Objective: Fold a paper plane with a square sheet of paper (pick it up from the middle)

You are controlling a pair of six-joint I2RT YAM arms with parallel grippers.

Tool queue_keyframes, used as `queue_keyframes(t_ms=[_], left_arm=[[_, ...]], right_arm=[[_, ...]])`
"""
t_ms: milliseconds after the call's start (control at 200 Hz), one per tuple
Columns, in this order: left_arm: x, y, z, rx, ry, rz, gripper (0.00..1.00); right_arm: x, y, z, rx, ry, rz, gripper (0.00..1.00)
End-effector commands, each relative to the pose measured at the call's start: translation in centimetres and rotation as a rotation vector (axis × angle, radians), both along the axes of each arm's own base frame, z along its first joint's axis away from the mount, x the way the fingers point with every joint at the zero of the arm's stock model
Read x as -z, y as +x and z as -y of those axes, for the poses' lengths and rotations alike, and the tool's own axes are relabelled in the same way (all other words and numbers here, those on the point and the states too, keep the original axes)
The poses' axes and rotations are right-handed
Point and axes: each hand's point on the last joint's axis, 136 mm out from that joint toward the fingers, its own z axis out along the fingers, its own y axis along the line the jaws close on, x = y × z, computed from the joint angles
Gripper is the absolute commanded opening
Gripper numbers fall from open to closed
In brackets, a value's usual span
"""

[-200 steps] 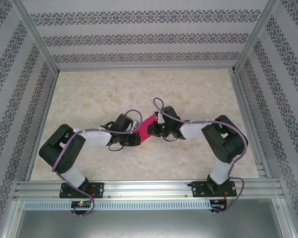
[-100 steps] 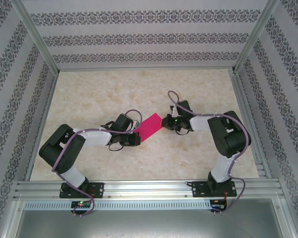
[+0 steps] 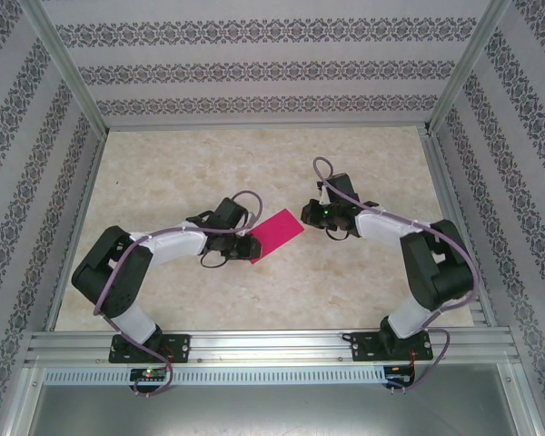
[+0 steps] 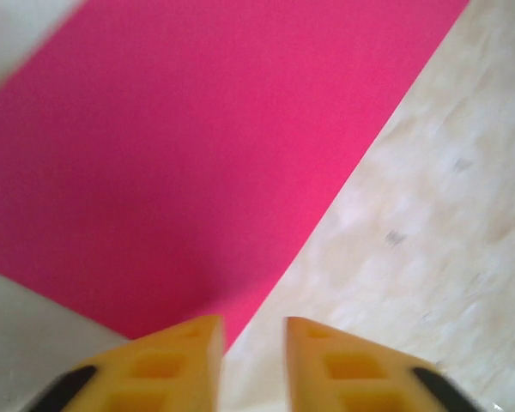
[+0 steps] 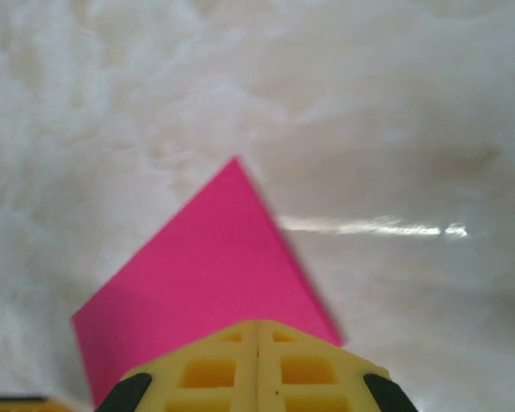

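Observation:
The magenta-pink sheet of paper [image 3: 277, 234] lies flat on the marble table as a slanted rectangle between the two arms. My left gripper [image 3: 249, 247] sits at its near-left corner, open by a narrow gap. In the left wrist view the paper [image 4: 197, 154] runs off past the left finger, and bare table shows between the fingertips [image 4: 253, 323]. To the right of the sheet's far end and apart from it, my right gripper [image 3: 311, 212] is shut and empty. In the right wrist view the paper [image 5: 197, 275] lies just beyond the gripper [image 5: 257, 324], whose fingertips are closed.
Aluminium frame rails [image 3: 254, 343] run along the near edge, and patterned walls [image 3: 254, 73] enclose the back and sides. Bare marble table [image 3: 209, 173] stretches behind the paper and to both sides.
My right gripper has drawn back to the right, off the paper, uncovering the sheet. The left gripper has risen slightly and stays at the sheet's near-left corner.

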Motion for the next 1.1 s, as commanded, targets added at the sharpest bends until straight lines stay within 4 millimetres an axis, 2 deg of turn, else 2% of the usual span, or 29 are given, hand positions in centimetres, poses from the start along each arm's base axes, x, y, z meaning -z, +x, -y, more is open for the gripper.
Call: queue_keyframes(t_ms=[0,95,165,290,390,480,614,734,864,984,1094], left_arm=[[-4.0,2.8,-1.4,-0.097,0.03,0.068,0.39],[-4.7,4.6,-4.1,-0.185,0.062,0.064,0.47],[-4.6,5.5,-6.5,-0.264,0.056,0.048,0.51],[-4.4,6.4,-10.7,-0.396,0.035,0.012,0.52],[-4.0,6.1,-13.6,-0.493,0.02,-0.033,0.51],[-4.3,5.9,-14.9,-0.543,-0.008,-0.039,0.51],[-4.4,6.1,-15.6,-0.548,-0.013,-0.04,0.52],[-4.3,6.4,-15.6,-0.537,-0.021,-0.047,0.53],[-3.6,6.2,-15.4,-0.523,-0.029,-0.063,0.53],[-3.2,6.2,-15.3,-0.514,-0.028,-0.071,0.53],[-3.0,6.3,-15.0,-0.504,-0.043,-0.078,0.54]], right_arm=[[-0.2,-1.7,-0.7,0.047,-0.09,-0.015,0.14],[0.2,-2.8,-2.9,0.035,-0.108,-0.03,0.21],[0.5,-3.5,-5.0,0.005,-0.13,-0.038,0.21],[1.5,-4.3,-9.1,-0.082,-0.169,-0.068,0.18],[2.1,-4.7,-11.9,-0.141,-0.196,-0.074,0.14],[2.4,-4.9,-13.9,-0.18,-0.209,-0.079,0.13],[3.8,-5.1,-15.7,-0.233,-0.244,-0.113,0.13],[5.1,-5.8,-16.4,-0.287,-0.273,-0.146,0.13],[6.4,-8.0,-16.1,-0.398,-0.309,-0.195,0.14],[7.6,-10.9,-13.9,-0.554,-0.384,-0.252,0.14],[8.3,-13.9,-10.4,-0.703,-0.453,-0.304,0.11]])
